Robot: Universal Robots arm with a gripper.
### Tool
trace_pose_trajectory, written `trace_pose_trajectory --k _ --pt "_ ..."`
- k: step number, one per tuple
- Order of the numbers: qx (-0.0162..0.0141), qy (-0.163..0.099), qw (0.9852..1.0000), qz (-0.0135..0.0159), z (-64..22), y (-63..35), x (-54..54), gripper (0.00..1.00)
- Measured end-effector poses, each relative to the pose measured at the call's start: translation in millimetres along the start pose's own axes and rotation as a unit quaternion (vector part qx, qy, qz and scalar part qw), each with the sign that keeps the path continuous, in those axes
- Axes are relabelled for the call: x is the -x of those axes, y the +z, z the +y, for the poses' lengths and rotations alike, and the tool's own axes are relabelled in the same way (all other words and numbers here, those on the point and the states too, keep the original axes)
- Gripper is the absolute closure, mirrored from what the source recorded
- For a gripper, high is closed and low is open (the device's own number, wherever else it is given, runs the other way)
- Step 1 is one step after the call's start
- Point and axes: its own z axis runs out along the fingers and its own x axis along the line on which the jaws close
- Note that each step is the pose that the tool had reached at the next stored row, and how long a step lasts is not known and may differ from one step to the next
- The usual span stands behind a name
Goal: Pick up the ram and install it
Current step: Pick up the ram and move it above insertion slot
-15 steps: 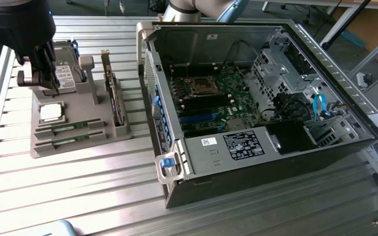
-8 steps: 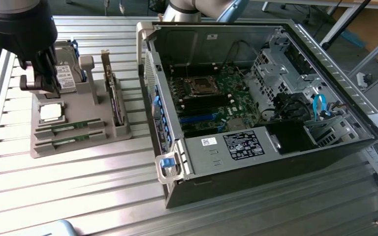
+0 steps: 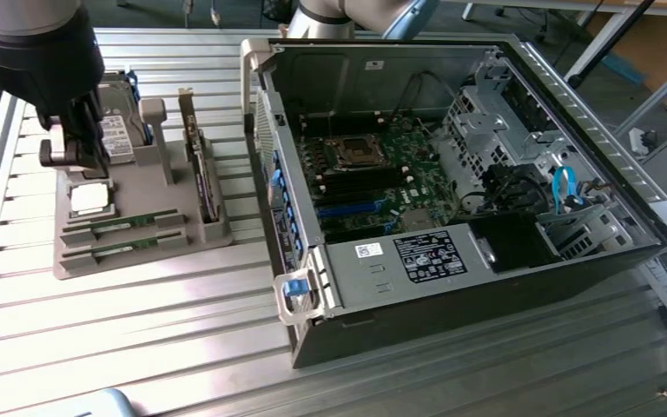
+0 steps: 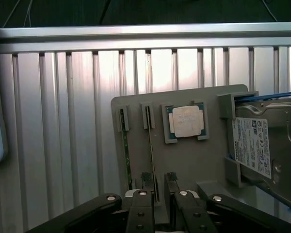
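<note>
Now the gripper [image 3: 72,162] hangs over the gray parts tray [image 4: 194,162], jaws part open, gripping nothing. The ram [image 4: 151,145] sits on edge in its tray slot, nearest the fingers [image 4: 146,184], with its twin stick [image 4: 126,150] just beside.

- Drive label [image 4: 251,145]: white, with lines of dark print and a dark logo in one corner, none legible.
- Processor lid [image 4: 186,121]: faint marking, unreadable.
- Black sticker [image 3: 431,257] on the case [image 3: 357,282] frame: white print, too small to read.
- Small white sticker [image 3: 366,250] beside it: unreadable.
- White sticker [image 3: 374,63] on the case's inner wall: unreadable.
</note>
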Motion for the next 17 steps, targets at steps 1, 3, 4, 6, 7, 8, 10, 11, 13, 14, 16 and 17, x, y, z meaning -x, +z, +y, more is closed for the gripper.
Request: trace_pose_trajectory --k 1,3,4,6,7,8,10,11,13,14,16,17 --pt "0.0 0.0 1.0 0.0 0.0 1.0 0.0 0.76" --pt "0.0 0.0 1.0 0.0 0.0 2.9 -0.1 0.76" --pt "0.0 0.0 1.0 0.0 0.0 4.5 -0.1 0.76" --pt "0.0 0.0 1.0 0.0 -0.1 6.5 -0.2 0.76" --pt "0.0 0.0 1.0 0.0 -0.1 7.6 -0.2 0.76" --pt "0.0 0.0 1.0 0.0 -0.1 8.6 -0.3 0.76" --pt "0.0 0.0 1.0 0.0 -0.1 10.5 -0.3 0.76" --pt "-0.0001 0.0 1.0 -0.0001 -0.1 11.6 -0.3 0.76" --pt "0.0 0.0 1.0 0.0 -0.1 13.4 -0.4 0.76" --pt "0.0 0.0 1.0 0.0 -0.1 14.3 -0.4 0.76" --pt "0.0 0.0 1.0 0.0 -0.2 16.1 -0.5 0.76" --pt "-0.0001 0.0 1.0 -0.0001 -0.2 17.1 -0.5 0.76"
